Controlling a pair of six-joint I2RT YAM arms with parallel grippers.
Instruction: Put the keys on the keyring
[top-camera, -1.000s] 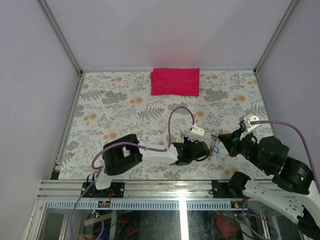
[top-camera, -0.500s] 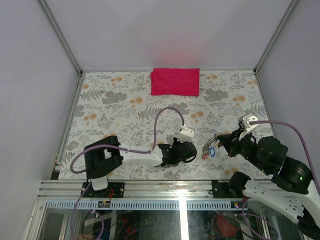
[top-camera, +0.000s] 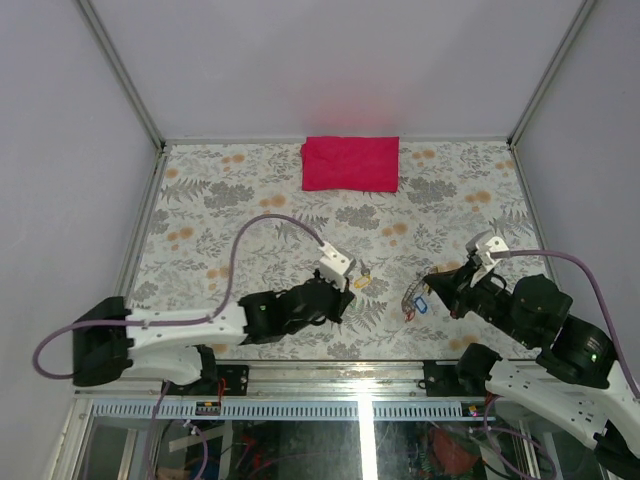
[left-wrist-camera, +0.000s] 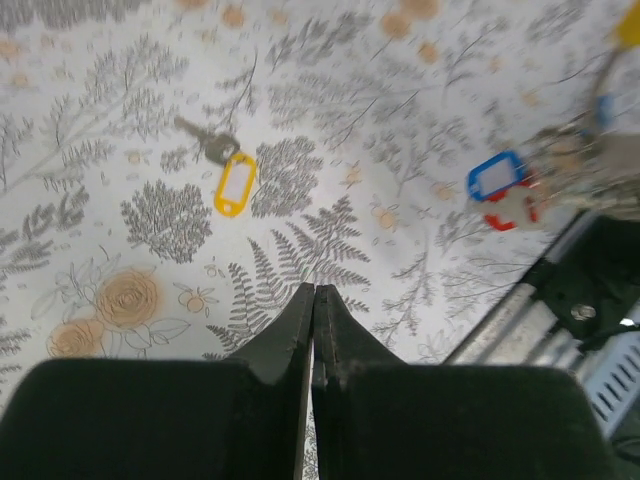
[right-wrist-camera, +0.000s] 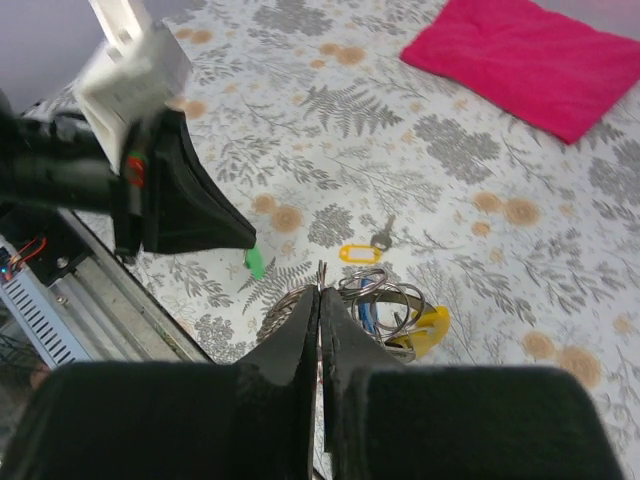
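Floral tabletop (top-camera: 250, 200) with a red cloth (top-camera: 350, 163) lying at the far edge. Right tool (right-wrist-camera: 320, 292) is clamping the keyring (right-wrist-camera: 388, 300), a few tagged keys (left-wrist-camera: 495, 178) already hanging off it, probably steadying it for threading. Left tool (left-wrist-camera: 313, 290) is sitting pinched together, carrying a green-tagged key, and pointing toward the yellow-tagged key (left-wrist-camera: 228, 178) lying loose nearby, so that one's likely next.

Loose key (left-wrist-camera: 208, 145) is showing dull grey metal with a glossy yellow plastic tag (left-wrist-camera: 235, 185); keyring (right-wrist-camera: 392, 291) wire is glinting silvery; red cloth (top-camera: 350, 163) is looking matt, floral table cover (top-camera: 230, 200) smooth.
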